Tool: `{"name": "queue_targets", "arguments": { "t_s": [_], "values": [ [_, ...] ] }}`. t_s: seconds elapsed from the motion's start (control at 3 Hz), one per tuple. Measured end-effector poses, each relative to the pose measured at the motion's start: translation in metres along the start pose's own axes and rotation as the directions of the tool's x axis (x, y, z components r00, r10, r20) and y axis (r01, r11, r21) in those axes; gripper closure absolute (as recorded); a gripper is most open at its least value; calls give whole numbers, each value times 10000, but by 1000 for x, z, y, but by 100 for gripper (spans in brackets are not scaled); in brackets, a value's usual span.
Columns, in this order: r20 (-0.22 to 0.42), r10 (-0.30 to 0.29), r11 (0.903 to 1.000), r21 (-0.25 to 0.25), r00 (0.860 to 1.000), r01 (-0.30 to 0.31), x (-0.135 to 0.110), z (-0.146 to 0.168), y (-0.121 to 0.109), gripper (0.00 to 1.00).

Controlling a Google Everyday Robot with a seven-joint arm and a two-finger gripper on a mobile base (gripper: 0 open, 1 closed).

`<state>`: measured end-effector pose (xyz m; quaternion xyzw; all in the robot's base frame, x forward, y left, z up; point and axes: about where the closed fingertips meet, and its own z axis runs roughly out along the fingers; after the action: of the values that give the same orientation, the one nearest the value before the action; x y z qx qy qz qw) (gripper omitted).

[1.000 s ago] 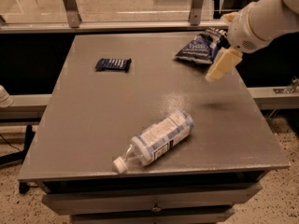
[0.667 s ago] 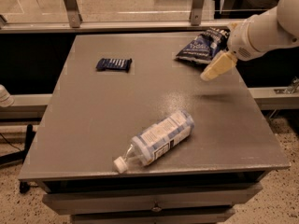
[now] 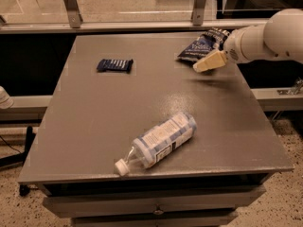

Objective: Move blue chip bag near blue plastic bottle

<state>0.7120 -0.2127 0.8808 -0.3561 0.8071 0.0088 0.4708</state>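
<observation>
The blue chip bag (image 3: pixel 201 43), crumpled dark navy foil with white lettering, lies at the table's far right edge. The blue plastic bottle (image 3: pixel 161 138) lies on its side near the front edge, its white cap pointing front-left. My gripper (image 3: pixel 204 63), cream-coloured on a white arm coming in from the right, hovers just in front of the bag's right part, pointing left and down. I see nothing held in it. The bag and the bottle are far apart.
A small flat dark-blue candy bar (image 3: pixel 114 65) lies at the far left of the grey table (image 3: pixel 94 126). A metal rail and glass partition run behind the table. Drawers sit under the front edge.
My gripper has moved left and tilted from pointing down to partway toward level, staying close in front of the chip bag. The bag, bottle and candy bar have not moved.
</observation>
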Motion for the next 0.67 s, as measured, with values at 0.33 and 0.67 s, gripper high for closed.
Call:
{"name": "queue_targets", "arguments": {
  "t_s": [0.33, 0.67],
  "values": [
    [219, 1057, 9944, 9, 9942, -1057, 1, 18, 1, 17],
    [301, 1773, 9842, -38, 9837, -1772, 3, 25, 6, 41]
  ]
}}
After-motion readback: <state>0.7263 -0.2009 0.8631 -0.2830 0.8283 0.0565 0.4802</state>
